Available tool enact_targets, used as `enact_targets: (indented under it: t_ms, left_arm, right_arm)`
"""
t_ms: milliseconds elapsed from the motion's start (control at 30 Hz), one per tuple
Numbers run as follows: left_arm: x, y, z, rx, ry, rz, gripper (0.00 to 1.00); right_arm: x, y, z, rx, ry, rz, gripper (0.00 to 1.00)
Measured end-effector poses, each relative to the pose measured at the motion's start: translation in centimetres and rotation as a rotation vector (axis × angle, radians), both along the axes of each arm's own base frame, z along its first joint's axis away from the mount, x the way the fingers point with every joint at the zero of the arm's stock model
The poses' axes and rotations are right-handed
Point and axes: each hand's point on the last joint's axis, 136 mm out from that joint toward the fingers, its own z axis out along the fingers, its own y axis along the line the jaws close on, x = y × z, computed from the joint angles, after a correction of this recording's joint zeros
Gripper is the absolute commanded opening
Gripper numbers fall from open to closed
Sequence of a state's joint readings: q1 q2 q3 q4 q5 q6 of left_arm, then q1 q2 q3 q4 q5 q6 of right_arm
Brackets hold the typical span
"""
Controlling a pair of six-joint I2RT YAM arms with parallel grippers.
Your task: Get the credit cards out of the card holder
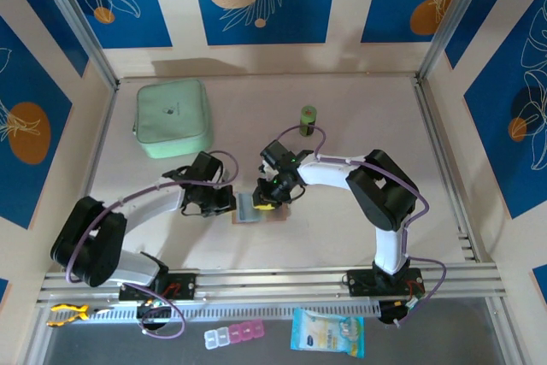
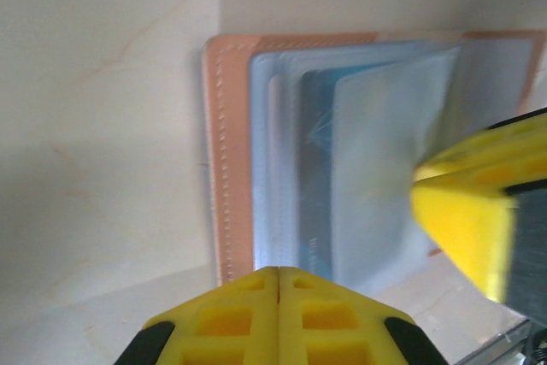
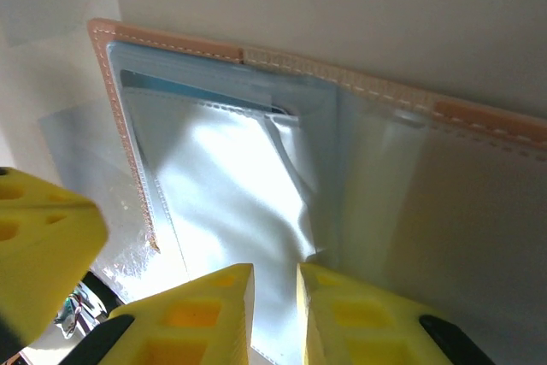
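The card holder (image 1: 256,210) lies spread open on the table, tan border (image 2: 229,168) outside, clear grey-blue sleeves (image 3: 231,185) inside. A dark blue credit card (image 2: 316,177) shows inside a sleeve; its teal edge (image 3: 171,85) peeks out at the top. My left gripper (image 1: 229,203) is shut with nothing between its fingertips (image 2: 279,273), which sit at the holder's near edge. My right gripper (image 1: 267,197) stands over the sleeves with a narrow gap between its jaws (image 3: 275,284); a sleeve's creased edge lies at its right fingertip (image 3: 320,278).
A mint-green zip case (image 1: 173,117) lies at the back left and a small green cylinder (image 1: 308,114) stands at the back centre. In front of the rail lie a blue snack packet (image 1: 327,332) and a pill box (image 1: 233,333).
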State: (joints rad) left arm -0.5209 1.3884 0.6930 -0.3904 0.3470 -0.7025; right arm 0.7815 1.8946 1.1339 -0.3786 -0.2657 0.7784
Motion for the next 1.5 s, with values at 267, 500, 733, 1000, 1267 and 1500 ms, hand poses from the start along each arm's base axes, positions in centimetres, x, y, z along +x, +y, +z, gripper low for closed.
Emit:
enact_targets:
  t_ms: [267,500,733,1000,1267,1500]
  left_arm:
    - [1.0,-1.5,1.7,-0.082,-0.02,0.021,0.21]
    - [1.1,-2.5,1.2,-0.105,0.003,0.018,0.33]
    - [1.1,-3.2,0.5,-0.113,0.024,0.017,0.33]
    - [1.0,-3.6,-0.1,-0.118,0.041,0.011,0.29]
    - [1.1,-3.9,-0.3,-0.127,0.046,0.01,0.28]
    - [2.1,-4.7,0.9,-0.147,0.015,0.003,0.29]
  right_arm:
    - [0.1,-0.6,-0.3,0.001,0.005,-0.014,0.22]
    - [0.1,-0.7,-0.4,0.01,0.009,-0.018,0.21]
    - [0.0,-0.6,-0.4,0.028,0.02,-0.026,0.21]
    - [-0.1,-0.6,-0.3,0.039,0.018,-0.024,0.21]
    - [-0.2,-0.8,0.6,0.056,0.002,-0.027,0.22]
    - [0.3,-0.8,2.9,0.088,-0.05,-0.038,0.22]
